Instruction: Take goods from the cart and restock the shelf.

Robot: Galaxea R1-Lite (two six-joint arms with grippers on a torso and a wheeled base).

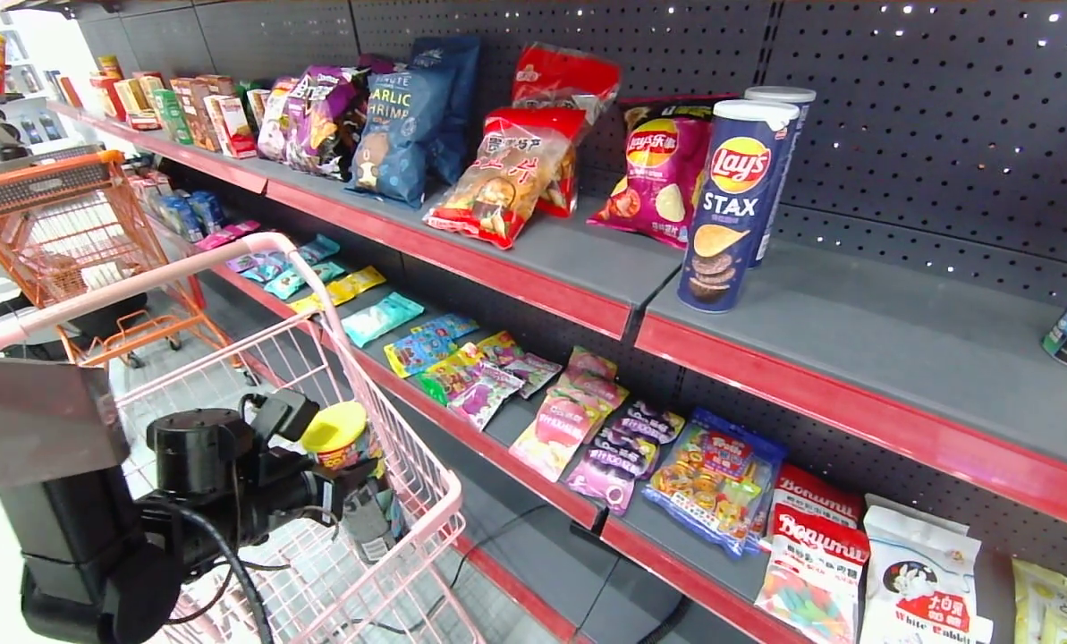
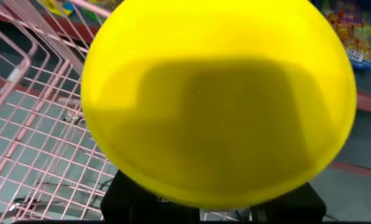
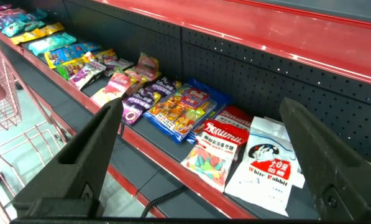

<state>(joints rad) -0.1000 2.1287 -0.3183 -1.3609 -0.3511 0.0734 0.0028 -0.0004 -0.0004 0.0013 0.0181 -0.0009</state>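
Pink cart (image 1: 412, 465) beside shelf (image 1: 855, 322), its wall between can (image 1: 341, 438) and shelf, left gripper (image 1: 356, 478) jaws clamped on can, near upright, yellow lid up, right gripper (image 3: 202, 109) jaws apart.

Shop: snack shelves (image 1: 855, 304), carts (image 1: 229, 268)

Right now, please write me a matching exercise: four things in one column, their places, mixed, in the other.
1 yellow-lidded can
2 blue chip tube
3 white candy bag
4 orange cart

A on the lower shelf
B on the floor beyond the pink cart
C held in jaws at the pink cart
D upright on the upper shelf

Pairs: 1-C, 2-D, 3-A, 4-B
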